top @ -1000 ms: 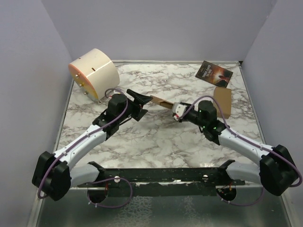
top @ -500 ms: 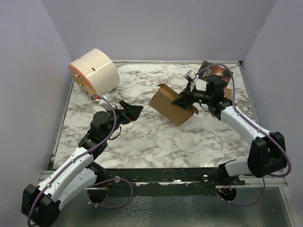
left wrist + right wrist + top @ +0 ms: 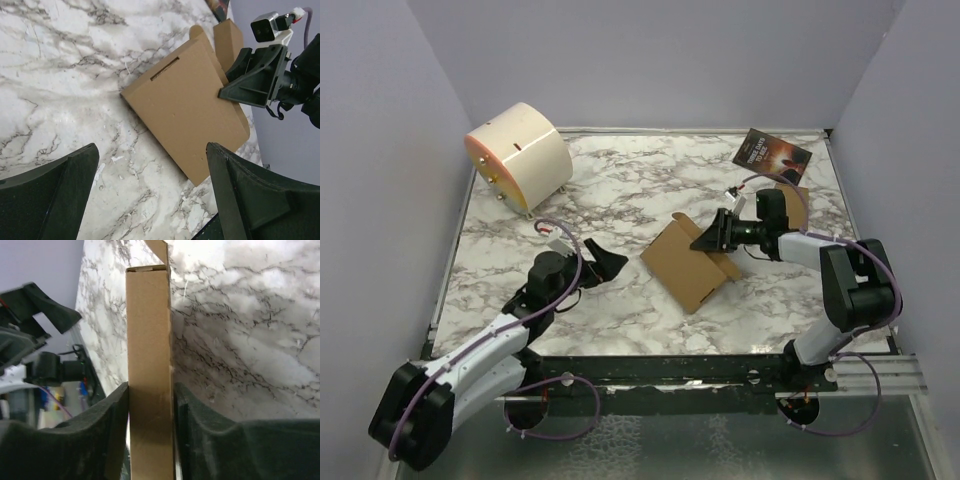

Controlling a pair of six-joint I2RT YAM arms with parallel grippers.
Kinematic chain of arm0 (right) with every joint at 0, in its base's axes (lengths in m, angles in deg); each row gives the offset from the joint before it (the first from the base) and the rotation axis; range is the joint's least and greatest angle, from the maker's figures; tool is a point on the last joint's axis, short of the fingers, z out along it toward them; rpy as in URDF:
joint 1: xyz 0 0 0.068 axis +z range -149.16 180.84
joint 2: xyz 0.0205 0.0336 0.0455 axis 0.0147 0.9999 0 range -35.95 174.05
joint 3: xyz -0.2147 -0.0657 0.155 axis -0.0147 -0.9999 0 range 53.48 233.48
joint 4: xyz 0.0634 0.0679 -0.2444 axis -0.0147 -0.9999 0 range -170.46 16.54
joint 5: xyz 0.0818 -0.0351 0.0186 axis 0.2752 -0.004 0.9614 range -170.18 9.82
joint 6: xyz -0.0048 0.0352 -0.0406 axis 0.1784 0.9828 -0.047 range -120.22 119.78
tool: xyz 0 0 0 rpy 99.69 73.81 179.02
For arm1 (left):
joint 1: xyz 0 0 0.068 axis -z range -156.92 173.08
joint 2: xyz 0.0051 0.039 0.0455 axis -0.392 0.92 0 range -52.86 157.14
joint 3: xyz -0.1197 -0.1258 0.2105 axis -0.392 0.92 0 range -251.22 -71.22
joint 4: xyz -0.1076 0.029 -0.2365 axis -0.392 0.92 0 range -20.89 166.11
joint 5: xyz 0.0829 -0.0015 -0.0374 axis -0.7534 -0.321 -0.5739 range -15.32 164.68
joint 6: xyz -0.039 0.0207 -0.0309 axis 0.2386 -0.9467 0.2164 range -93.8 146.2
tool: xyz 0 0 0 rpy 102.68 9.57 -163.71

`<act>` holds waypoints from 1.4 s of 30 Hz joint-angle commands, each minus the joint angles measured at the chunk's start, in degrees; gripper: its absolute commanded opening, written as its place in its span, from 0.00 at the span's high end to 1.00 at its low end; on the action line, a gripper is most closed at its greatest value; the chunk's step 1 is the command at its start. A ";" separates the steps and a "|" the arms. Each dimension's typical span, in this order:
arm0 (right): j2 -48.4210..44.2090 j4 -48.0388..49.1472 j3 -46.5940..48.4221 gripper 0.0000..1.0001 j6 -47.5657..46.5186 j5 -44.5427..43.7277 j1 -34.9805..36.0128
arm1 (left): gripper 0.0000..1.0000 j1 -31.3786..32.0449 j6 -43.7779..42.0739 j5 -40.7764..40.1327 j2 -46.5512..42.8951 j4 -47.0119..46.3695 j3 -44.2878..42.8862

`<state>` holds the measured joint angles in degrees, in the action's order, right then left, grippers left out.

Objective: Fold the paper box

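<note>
At the left rear of the white, grey-veined marble tabletop I see a cream drum, smooth and round, lying on its side. Nearer me, my left end effector hangs low over the stone. Its matte black fingers are spread wide and released, holding nothing.

To its right, and apart from it, the paper box is held up above the middle-right of the tabletop. It is plain matte brown cardboard folded to a flat rectangle, with a narrow slot cut near one edge and a rounded tab at a corner. My right end effector is clenched on its right-hand edge, with a dark padded finger on each face of the board.

Further right stand a smaller brown cardboard box and, behind it, a dark printed booklet.
</note>
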<state>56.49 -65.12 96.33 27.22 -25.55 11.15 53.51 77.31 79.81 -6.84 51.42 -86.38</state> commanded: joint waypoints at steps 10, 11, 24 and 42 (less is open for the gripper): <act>0.06 -8.71 5.05 0.13 -13.07 -7.83 -0.81 | 0.10 3.96 8.91 5.89 28.26 -6.67 -9.79; -0.64 -10.24 5.74 0.10 -14.97 -8.96 -1.43 | 0.10 4.54 8.83 5.48 29.51 -5.85 -10.80; -8.46 -26.68 9.08 0.66 -50.10 -14.62 -4.52 | 0.19 6.03 9.06 4.87 38.02 -5.01 -17.77; 3.08 -42.68 14.50 0.87 -65.43 -16.42 6.19 | 0.26 6.61 2.05 4.44 51.58 6.42 -31.66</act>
<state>58.59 -102.14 108.53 -32.78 -43.29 14.14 60.66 83.43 84.75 42.58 54.50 -114.14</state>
